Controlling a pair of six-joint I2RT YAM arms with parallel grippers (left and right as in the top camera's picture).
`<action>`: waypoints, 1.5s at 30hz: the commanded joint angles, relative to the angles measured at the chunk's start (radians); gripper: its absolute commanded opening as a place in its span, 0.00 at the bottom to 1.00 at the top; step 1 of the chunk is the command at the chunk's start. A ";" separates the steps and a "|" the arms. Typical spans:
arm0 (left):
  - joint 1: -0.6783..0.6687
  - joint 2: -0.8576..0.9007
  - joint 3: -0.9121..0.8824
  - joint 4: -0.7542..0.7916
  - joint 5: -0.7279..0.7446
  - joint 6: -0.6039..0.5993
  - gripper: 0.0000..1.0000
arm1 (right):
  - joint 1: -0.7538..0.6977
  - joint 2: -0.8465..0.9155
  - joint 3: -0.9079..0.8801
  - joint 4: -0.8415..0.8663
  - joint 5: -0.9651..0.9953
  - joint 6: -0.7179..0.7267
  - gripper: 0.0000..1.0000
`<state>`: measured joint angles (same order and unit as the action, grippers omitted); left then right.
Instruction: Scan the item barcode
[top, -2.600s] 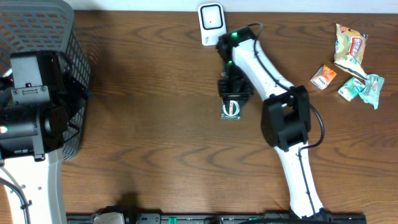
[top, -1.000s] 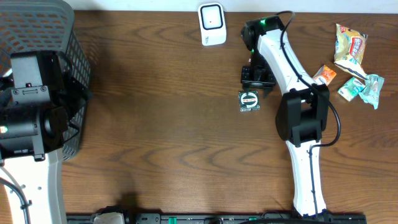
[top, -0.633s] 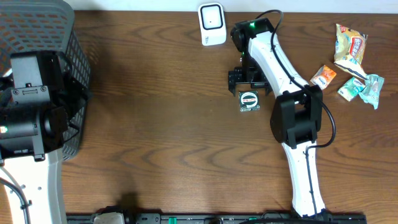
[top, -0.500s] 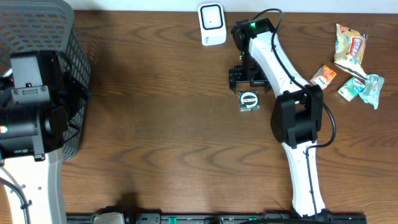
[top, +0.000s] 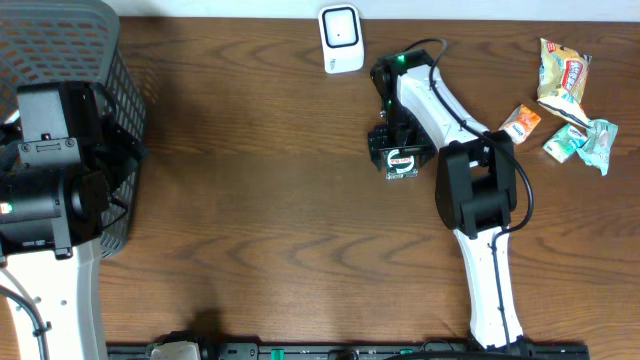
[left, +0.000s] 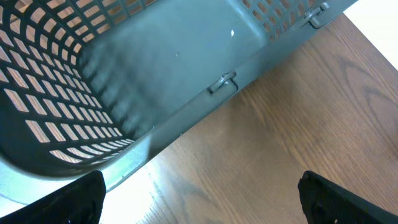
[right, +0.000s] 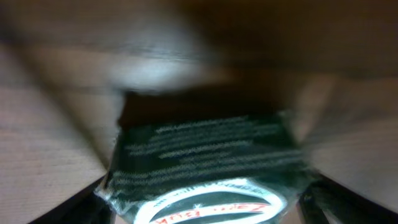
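Note:
The item is a dark green packet (top: 401, 162) with a white oval label, lying flat on the wooden table below the white scanner (top: 340, 38). My right gripper (top: 393, 149) hangs low over the packet's far end. In the right wrist view the packet (right: 205, 162) fills the blurred frame, between the two dark fingers of the right gripper (right: 202, 208), which stands open around it. No barcode shows. In the left wrist view my left gripper (left: 202, 199) is open with nothing in it, above bare table beside the grey basket (left: 174, 62).
The grey mesh basket (top: 60, 60) stands at the far left with the left arm over it. Several snack packets lie at the back right: a yellow bag (top: 563, 70), a small orange packet (top: 520, 123) and pale green ones (top: 582, 140).
The right gripper has swung left and then down onto the green packet, its jaws wider than a second ago. The packet lies further right than in the oldest frame. The left arm is still.

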<state>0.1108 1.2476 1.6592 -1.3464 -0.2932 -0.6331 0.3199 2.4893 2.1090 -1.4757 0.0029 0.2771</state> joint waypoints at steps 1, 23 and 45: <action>0.005 0.001 -0.005 -0.003 -0.010 -0.016 0.98 | 0.003 -0.028 -0.043 0.022 -0.022 -0.013 0.77; 0.005 0.001 -0.005 -0.003 -0.010 -0.016 0.98 | -0.008 -0.048 -0.005 -0.040 -0.311 -0.014 0.54; 0.005 0.001 -0.005 -0.003 -0.010 -0.016 0.98 | -0.103 -0.086 0.023 -0.227 -1.566 -0.034 0.58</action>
<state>0.1108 1.2476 1.6592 -1.3468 -0.2932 -0.6357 0.2344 2.4447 2.1162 -1.7012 -1.3533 0.2043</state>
